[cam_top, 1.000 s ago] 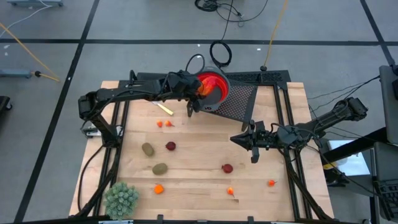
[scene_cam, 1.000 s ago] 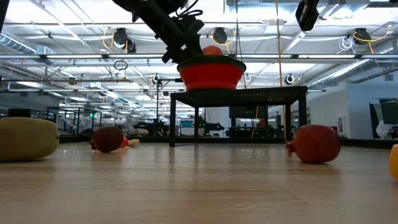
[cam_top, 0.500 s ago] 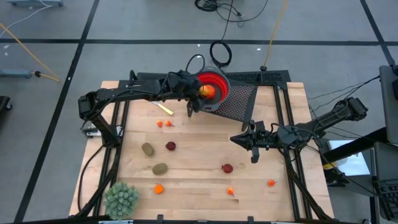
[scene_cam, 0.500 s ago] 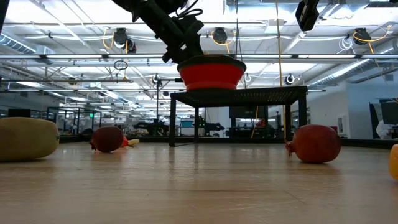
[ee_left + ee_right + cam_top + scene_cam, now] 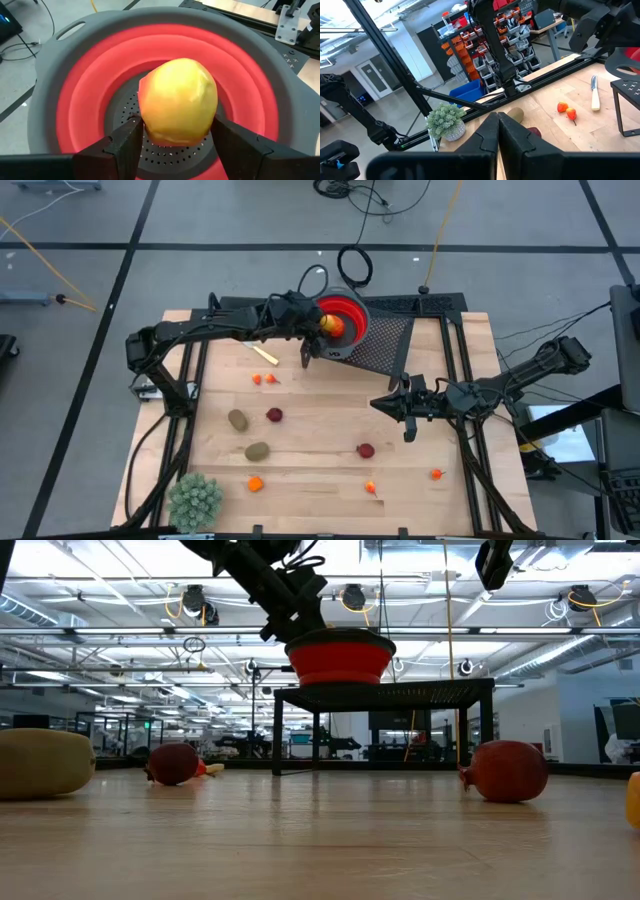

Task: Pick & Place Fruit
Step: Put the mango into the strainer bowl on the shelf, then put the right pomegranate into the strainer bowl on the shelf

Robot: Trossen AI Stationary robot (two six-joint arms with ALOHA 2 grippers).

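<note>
From above, the left tool [image 5: 322,326] reaches over the red colander [image 5: 352,313] on the raised rack [image 5: 392,340], a yellow-orange fruit [image 5: 333,326] below its fingers, on the bowl's floor. At bench level, the colander [image 5: 340,655] hides the fruit. The left wrist view shows both fingers [image 5: 125,145] parted and the fruit [image 5: 178,101] beyond their tips, perforated base just beneath. The right tool [image 5: 392,406], fingers together and empty, waits mid-bench.
</note>
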